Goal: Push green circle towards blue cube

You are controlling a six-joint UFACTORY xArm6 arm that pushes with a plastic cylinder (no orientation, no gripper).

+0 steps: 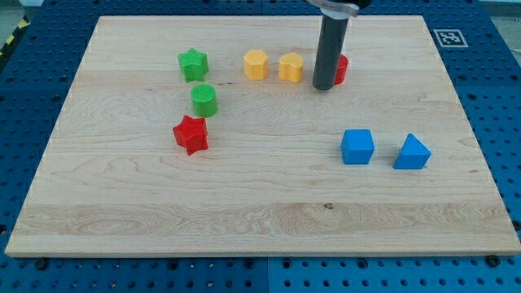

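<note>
The green circle [204, 100] sits on the wooden board at the view's upper left, between a green star [194, 64] above it and a red star [191, 134] below it. The blue cube [357, 146] lies at the view's right of centre. My tip [323, 87] rests near the view's top centre, right in front of a red block [340, 69] that it partly hides. The tip is far to the right of the green circle and above and left of the blue cube.
Two yellow blocks [256, 64] [291, 67] stand in a row left of my tip. A blue triangular block [412, 152] lies just right of the blue cube. The board's edge [260, 252] runs along the view's bottom.
</note>
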